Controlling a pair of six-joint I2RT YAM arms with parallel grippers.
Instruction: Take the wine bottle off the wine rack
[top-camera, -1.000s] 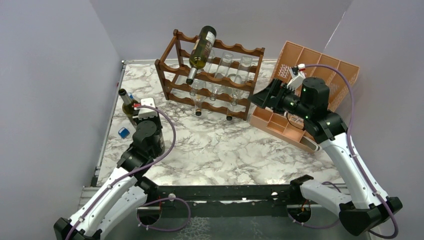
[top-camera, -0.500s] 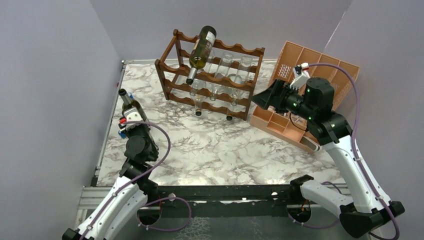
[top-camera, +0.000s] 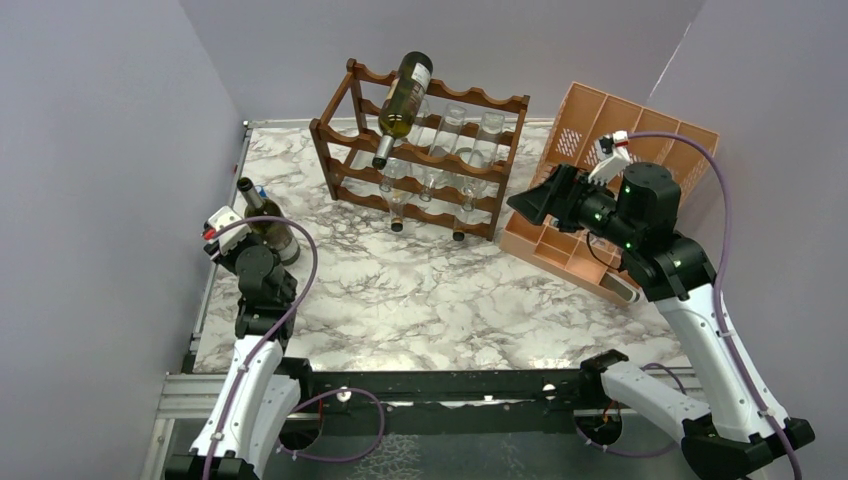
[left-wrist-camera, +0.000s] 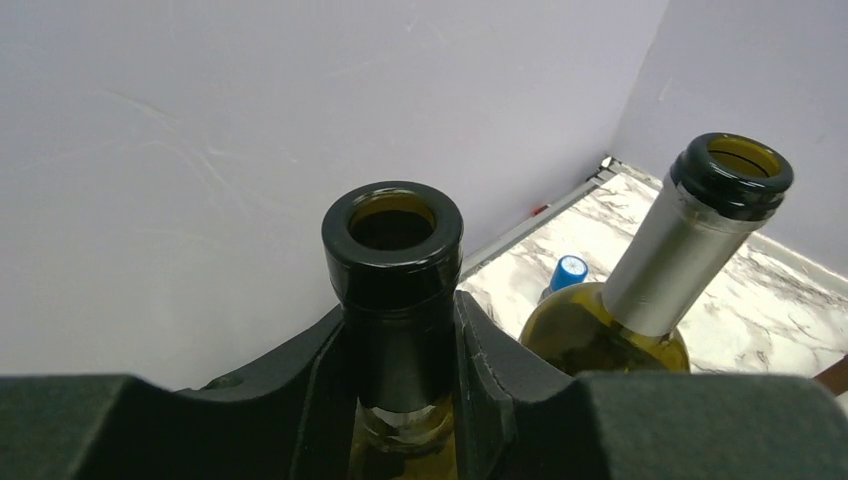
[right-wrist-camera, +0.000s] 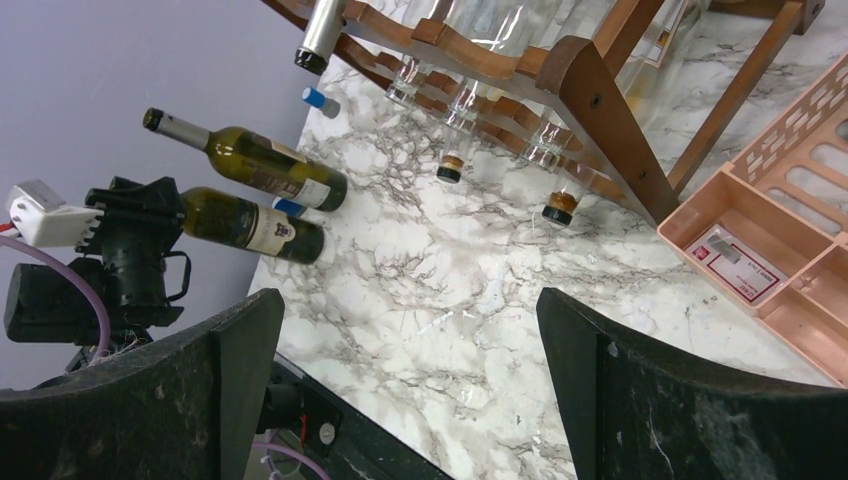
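The dark brown wine rack stands at the back of the marble table. One green wine bottle lies tilted across its top tier, neck pointing down toward the front. Near the left table edge my left gripper is shut on the black-capped neck of a second green wine bottle, seen from the right wrist view as the labelled bottle. A third bottle with a silver foil neck stands right beside it. To the right of the rack, my right gripper hangs open in the air, nothing between its fingers.
Several clear glass bottles lie in the rack's lower tiers. A peach-orange divided organiser leans at the back right, close behind my right arm. A small blue-capped item sits by the left wall, next to the bottles.
My left arm has drawn back and to the left, carrying the gripped bottle toward the left table edge. The right arm has drifted slightly to the right, jaws still wide.
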